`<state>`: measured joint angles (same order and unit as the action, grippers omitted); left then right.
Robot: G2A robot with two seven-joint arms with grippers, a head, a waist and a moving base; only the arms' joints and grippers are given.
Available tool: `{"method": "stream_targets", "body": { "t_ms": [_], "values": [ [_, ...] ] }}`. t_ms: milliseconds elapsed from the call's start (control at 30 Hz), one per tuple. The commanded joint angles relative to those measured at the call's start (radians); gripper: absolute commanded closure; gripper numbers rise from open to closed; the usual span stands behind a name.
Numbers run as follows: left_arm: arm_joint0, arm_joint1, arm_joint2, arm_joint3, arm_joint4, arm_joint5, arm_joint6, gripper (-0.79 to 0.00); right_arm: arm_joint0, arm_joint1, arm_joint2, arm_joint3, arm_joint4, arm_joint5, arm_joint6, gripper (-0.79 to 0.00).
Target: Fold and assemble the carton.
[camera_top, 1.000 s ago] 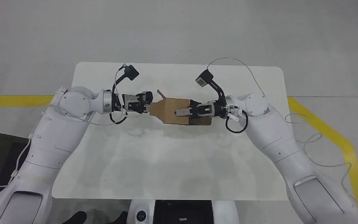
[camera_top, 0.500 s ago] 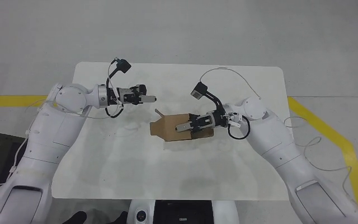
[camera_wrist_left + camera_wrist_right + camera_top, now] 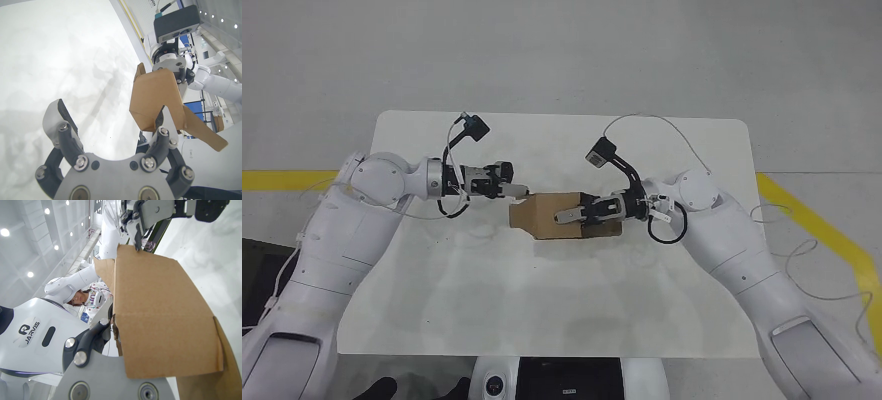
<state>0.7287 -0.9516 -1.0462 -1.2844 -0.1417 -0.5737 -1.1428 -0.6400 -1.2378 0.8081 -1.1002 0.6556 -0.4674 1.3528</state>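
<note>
The right gripper [image 3: 572,214] is clamped on a wall of the brown cardboard carton [image 3: 540,214], holding it over the middle of the white table [image 3: 642,290]. Just beyond, the left gripper [image 3: 112,107], jaws spread, touches the carton's end with one fingertip. End-flap folding seems to be in hand. Next, the loose flap [image 3: 204,132] needs pressing inward.

My top cam sits up high and looks straight down over the whole table [image 3: 542,300]. The two wrist cams ride low and close, facing each other, so both catch the same carton [image 3: 155,94] from opposite ends.
</note>
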Motion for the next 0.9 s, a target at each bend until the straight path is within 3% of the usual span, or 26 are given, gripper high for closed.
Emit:
{"method": "stream_targets", "body": {
  "t_ms": [0, 867],
  "values": [
    [0.005, 0.002, -0.006, -0.006, -0.005, 0.0, -0.005, -0.785, 0.002, 0.0, 0.002, 0.006, -0.001, -0.008, -0.008, 0.0],
    [0.041, 0.014, -0.018, -0.075, -0.01, 0.009, -0.016, -0.785, 0.035, -0.021, -0.043, 0.027, 0.009, -0.029, -0.029, 0.0]
  ]
}}
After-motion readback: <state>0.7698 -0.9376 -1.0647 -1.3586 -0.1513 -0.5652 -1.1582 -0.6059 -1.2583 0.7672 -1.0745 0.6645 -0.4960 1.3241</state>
